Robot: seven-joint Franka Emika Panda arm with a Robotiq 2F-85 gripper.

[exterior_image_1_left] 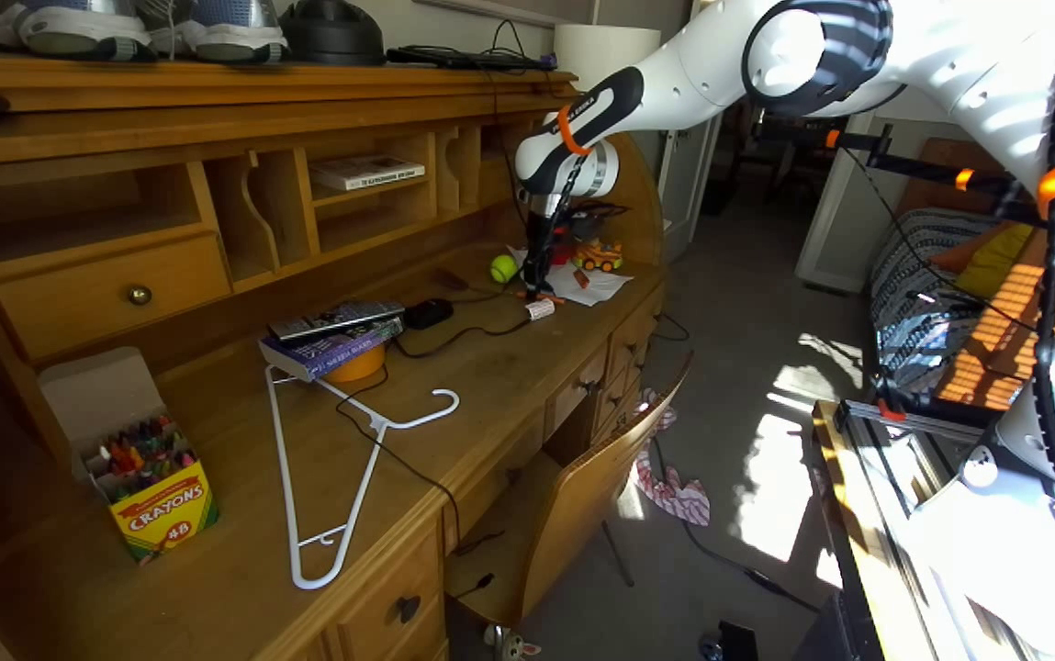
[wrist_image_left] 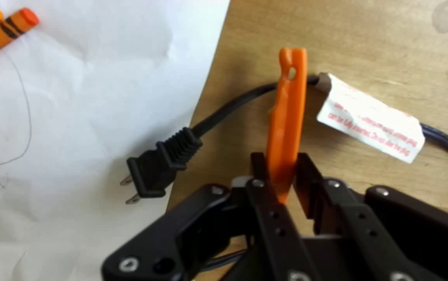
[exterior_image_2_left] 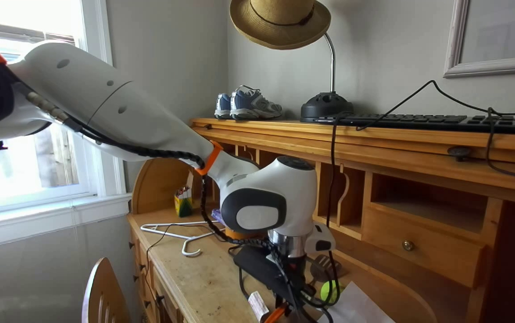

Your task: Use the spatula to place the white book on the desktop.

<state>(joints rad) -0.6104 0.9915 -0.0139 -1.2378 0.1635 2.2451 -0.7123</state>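
Jaws of my gripper (wrist_image_left: 281,158) pinching spatula (wrist_image_left: 287,113) by orange handle (wrist_image_left: 293,91). Cord (wrist_image_left: 233,105) crosses underneath, might snag if I lift. White book (exterior_image_1_left: 369,172) sits on far cubby shelf (exterior_image_1_left: 357,195), left of me; imo narrow handle could twist under load, book flops off.
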